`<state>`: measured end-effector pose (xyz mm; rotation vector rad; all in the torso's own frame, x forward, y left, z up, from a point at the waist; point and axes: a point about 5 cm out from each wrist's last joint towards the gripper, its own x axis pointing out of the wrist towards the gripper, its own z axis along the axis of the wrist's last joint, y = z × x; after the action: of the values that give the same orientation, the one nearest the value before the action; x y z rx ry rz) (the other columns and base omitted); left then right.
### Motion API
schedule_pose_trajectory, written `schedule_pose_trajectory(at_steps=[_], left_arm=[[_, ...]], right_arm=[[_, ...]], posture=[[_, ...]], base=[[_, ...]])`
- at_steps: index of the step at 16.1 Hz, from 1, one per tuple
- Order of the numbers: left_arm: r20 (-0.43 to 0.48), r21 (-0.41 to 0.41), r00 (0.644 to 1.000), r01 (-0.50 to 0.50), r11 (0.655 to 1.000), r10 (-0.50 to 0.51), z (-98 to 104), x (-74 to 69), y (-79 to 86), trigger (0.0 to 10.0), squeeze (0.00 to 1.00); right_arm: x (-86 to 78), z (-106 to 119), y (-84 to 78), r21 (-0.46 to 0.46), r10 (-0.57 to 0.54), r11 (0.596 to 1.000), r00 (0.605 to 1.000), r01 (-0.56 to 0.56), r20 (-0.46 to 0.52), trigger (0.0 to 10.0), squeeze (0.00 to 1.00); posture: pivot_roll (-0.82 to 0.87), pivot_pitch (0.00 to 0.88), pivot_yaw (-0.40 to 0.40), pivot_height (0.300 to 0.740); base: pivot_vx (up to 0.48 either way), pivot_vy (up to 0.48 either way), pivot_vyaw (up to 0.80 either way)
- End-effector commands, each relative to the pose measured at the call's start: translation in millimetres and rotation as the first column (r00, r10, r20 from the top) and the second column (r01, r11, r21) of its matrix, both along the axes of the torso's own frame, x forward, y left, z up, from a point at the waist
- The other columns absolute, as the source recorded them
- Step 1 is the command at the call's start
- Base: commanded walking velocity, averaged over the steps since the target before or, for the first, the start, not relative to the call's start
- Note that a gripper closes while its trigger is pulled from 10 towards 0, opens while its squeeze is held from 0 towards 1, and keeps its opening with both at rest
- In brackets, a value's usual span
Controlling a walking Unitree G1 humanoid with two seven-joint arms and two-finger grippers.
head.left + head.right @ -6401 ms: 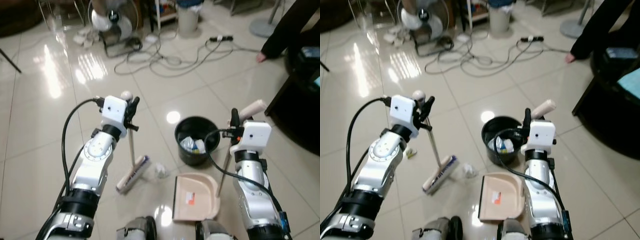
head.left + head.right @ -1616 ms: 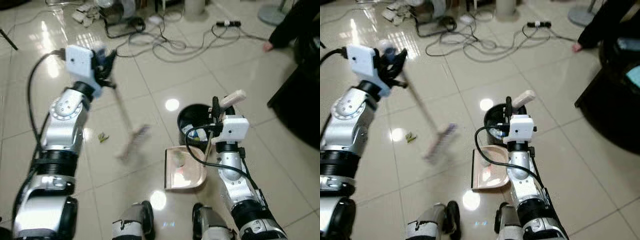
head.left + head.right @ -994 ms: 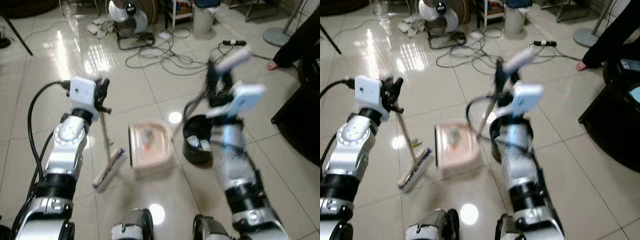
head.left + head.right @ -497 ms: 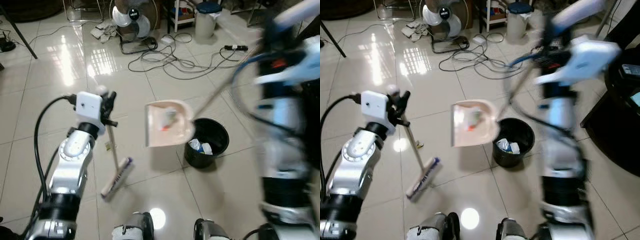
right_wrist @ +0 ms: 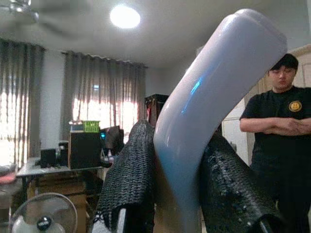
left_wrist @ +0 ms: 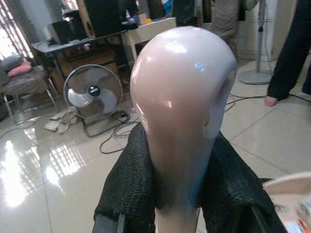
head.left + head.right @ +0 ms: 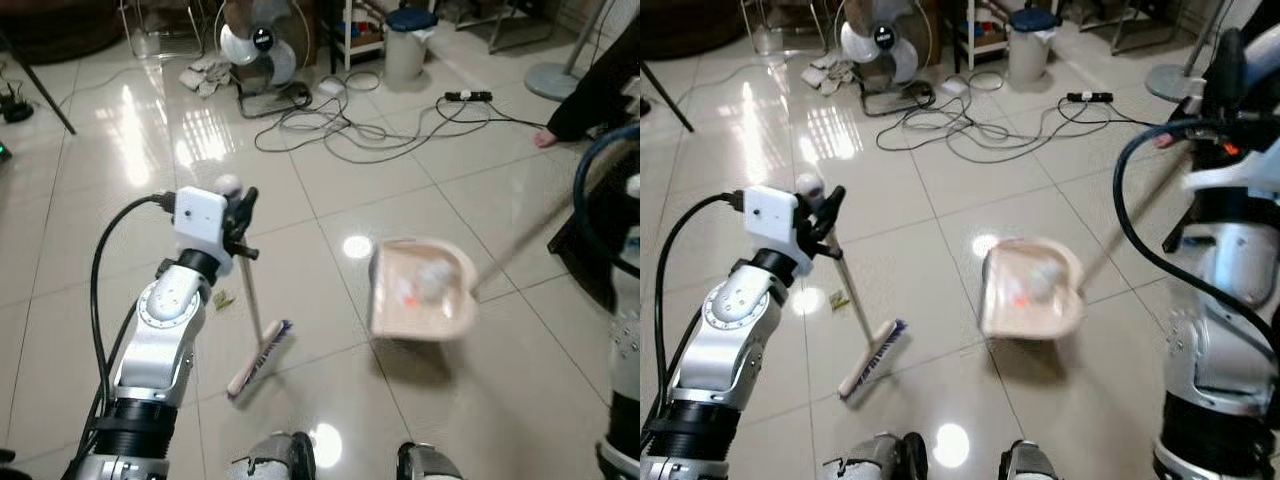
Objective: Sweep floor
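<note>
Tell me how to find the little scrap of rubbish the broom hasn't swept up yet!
Start at the robot's left hand, which grips the broom handle. Follow the handle down to the shiny floor tiles; the scrap lies beside it, on the side away from the beige dustpan. It is tiny, crumpled and yellow-green, unlike the long flat broom head.

No words, brand names or numbers can be read anywhere here. The nearest thing to a sign is a round yellow badge (image 5: pixel 293 106) on the chest of a person's black shirt, too small to make out. The floor fan (image 7: pixel 256 42) carries a dark hub cap with a pale mark, also unreadable.
</note>
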<state>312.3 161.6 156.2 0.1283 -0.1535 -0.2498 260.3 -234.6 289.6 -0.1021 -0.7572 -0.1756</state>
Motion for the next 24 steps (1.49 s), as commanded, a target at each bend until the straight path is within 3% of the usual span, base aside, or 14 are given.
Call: schedule_pose_trajectory(at_steps=[1,3,6,8,13,24], left_arm=[[0.025,0.009,1.000,0.009,1.000,-0.010,7,-2.7,-0.2,10.0,0.00],[0.021,0.008,1.000,0.006,1.000,-0.006,8,-3.6,-0.2,10.0,0.00],[0.033,-0.010,0.999,0.029,1.000,-0.029,10,-5.9,-2.8,10.0,0.00],[-0.002,-0.019,0.998,0.067,0.998,-0.067,10,-6.2,-10.3,10.0,0.00],[0.040,0.012,0.991,0.127,0.992,-0.128,15,-7.6,-22.4,10.0,0.00],[0.035,-0.005,0.990,0.136,0.991,-0.136,15,-9.3,-22.9,10.0,0.00]], right_arm=[[-11.7,15,2.5,-0.081,-0.010,0.997,0.996,0.017,0.086,10.0,0.00],[-12.5,18,6.3,-0.142,0.004,0.990,0.993,0.013,0.117,10.0,0.00],[-8.4,18,8.4,-0.161,0.020,0.987,0.993,-0.001,0.119,10.0,0.00],[-3.4,16,11.3,-0.131,0.028,0.991,0.994,-0.014,0.107,10.0,0.00],[-2.9,13,17.0,-0.057,0.031,0.998,0.994,-0.025,0.106,10.0,0.00],[-3.2,13,17.7,-0.026,0.035,0.999,0.996,-0.033,0.080,10.0,0.00]], posture=[[-0.05,0.105,0.116,0.740],[-0.04,0.109,0.120,0.740],[-0.04,0.116,0.121,0.740],[-0.03,0.118,0.117,0.740],[-0.03,0.110,0.125,0.740],[-0.04,0.109,0.113,0.740]], base=[[0.000,0.000,0.00],[0.000,0.000,0.00],[0.000,0.000,0.00],[0.000,0.000,0.00],[0.000,0.000,0.00],[0.250,0.000,0.00]])
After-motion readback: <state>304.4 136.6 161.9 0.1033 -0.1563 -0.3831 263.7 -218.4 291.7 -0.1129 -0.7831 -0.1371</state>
